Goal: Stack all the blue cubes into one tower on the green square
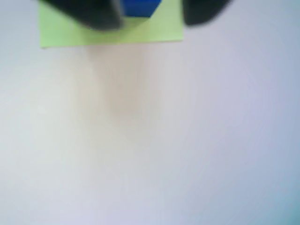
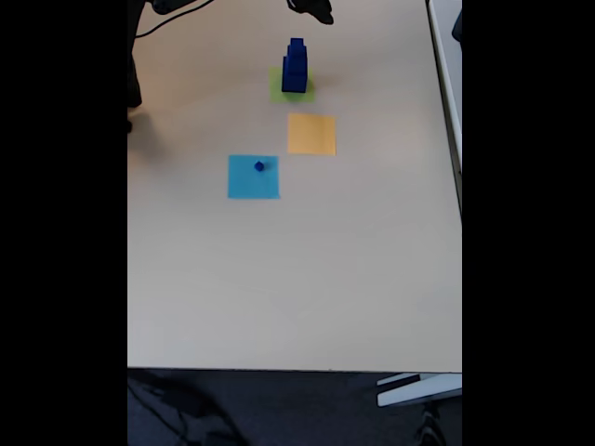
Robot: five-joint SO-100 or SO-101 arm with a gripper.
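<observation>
Blue cube tower [image 2: 295,67] stands on green square [image 2: 291,85] at 12 o'clock of the table [image 2: 297,279] — orange-yellow square [image 2: 311,134] at its 5 o'clock. Gripper [image 1: 150,18] blurred in wrist view — fingers nearly shut, holding nothing.

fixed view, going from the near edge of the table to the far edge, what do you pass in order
light blue square with a small blue cube on it → orange-yellow square → green square carrying the stack of blue cubes → the tool at the far edge

Beige table [image 2: 279,279], three paper squares [image 2: 310,134]
</observation>
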